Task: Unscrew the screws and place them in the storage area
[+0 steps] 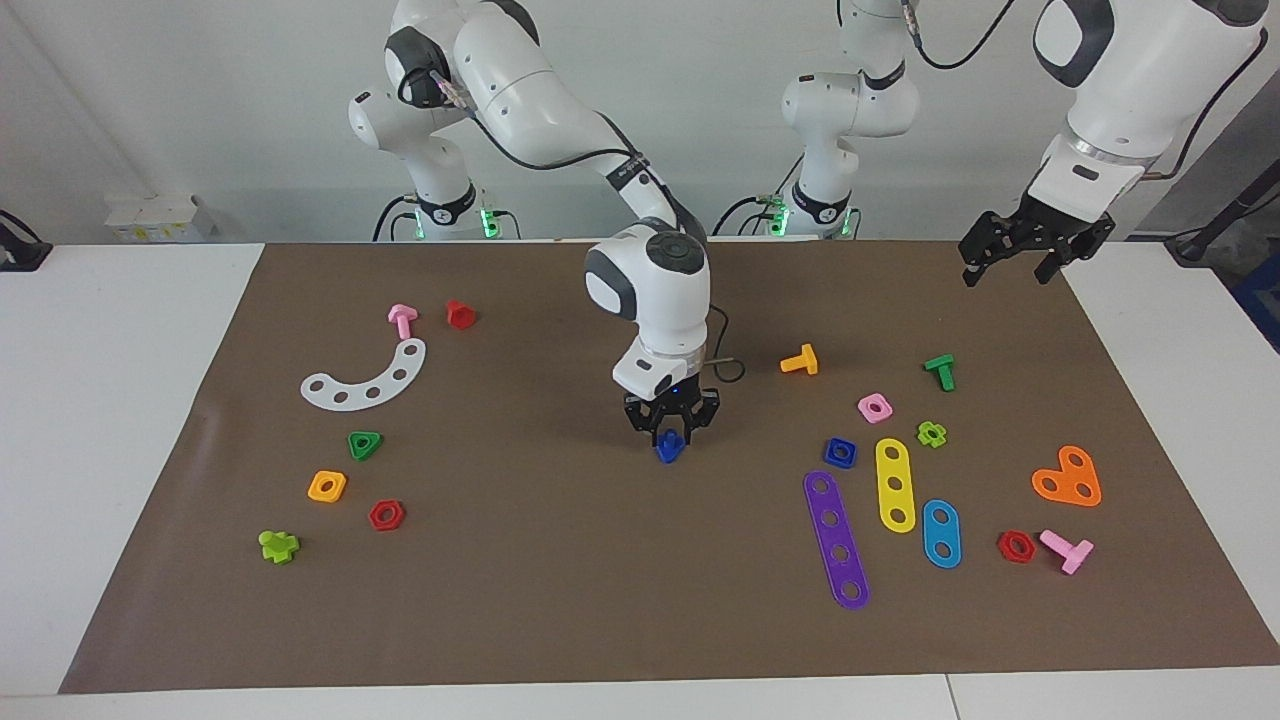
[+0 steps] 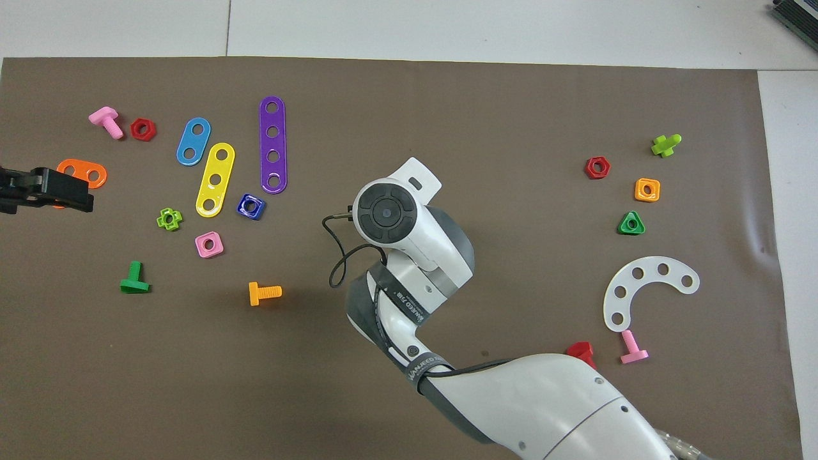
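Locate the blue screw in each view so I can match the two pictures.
Facing view: the blue screw lies mid-mat, right under the right pincer.
Overhead view: not visible; the right arm's wrist covers that spot.
Shared landmark: the blue square nut, beside the screw toward the left arm's end.

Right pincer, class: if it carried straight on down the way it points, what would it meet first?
The blue screw, directly under the right pincer at mid-mat; its fingertips look already around the screw's top, though contact is unclear.
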{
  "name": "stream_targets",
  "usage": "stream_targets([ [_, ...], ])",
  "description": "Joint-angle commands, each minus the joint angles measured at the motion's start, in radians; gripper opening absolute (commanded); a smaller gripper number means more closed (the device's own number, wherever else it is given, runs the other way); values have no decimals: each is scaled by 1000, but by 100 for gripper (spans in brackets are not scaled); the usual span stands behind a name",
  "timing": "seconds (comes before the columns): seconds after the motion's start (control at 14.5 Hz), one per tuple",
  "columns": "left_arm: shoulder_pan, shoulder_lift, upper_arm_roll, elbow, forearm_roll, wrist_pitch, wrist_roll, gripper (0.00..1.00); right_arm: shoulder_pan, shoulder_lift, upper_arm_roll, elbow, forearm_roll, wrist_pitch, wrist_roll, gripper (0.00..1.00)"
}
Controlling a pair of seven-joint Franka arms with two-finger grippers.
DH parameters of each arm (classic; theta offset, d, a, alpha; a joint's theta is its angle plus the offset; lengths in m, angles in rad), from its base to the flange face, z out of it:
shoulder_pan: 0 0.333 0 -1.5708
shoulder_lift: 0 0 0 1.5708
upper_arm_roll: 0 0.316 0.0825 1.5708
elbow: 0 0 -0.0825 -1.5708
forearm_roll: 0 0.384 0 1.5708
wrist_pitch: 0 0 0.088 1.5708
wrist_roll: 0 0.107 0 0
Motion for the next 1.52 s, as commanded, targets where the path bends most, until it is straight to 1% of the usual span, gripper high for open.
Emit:
stream_targets([
  [0.0, 11, -32, -6, -36, 20, 19, -12, 100, 2, -3, 0, -20, -17, 12, -5, 45],
  [0.28, 10, -32, -7, -36, 20, 19, -12, 100, -1, -4, 1, -17, -10, 7, -5, 44],
  [0.34, 10, -32, -7, -36, 20, 21, -12, 100, -1, -4, 1, -17, -12, 9, -5, 37],
  [0.41, 10, -32, -7, -36, 20, 19, -12, 100, -1, -3, 1, -17, -12, 13, -5, 2],
  [0.48, 10, -32, -7, -36, 20, 19, -12, 100, 0, -4, 1, -16, -10, 13, -2, 0],
  [0.76, 10, -32, -7, -36, 20, 19, -12, 100, -5, -6, 1, 21, -4, -13, 0, 0],
  [0.83, 10, -32, -7, -36, 20, 19, -12, 100, -11, -18, 1, 27, -3, -20, 6, 0],
  [0.9, 10, -32, -7, -36, 20, 19, -12, 100, -21, -45, -6, 20, -4, -34, 3, 0],
  [0.97, 10, -32, -7, -36, 20, 21, -12, 100, -67, -108, -8, -11, -6, -52, -5, 0],
  [1.03, 10, -32, -7, -36, 20, 19, -12, 100, -118, -172, -5, -58, -6, -60, -35, 0],
  [1.17, 10, -32, -7, -36, 20, 19, -12, 100, -202, -278, -5, -156, -3, -62, -160, 0],
  [1.31, 10, -32, -7, -36, 20, 19, -12, 100, -291, -355, -5, -242, 0, -63, -262, 0],
  [1.45, 10, -32, -7, -36, 20, 19, -12, 100, -385, -409, -3, -330, 2, -62, -378, 0],
])
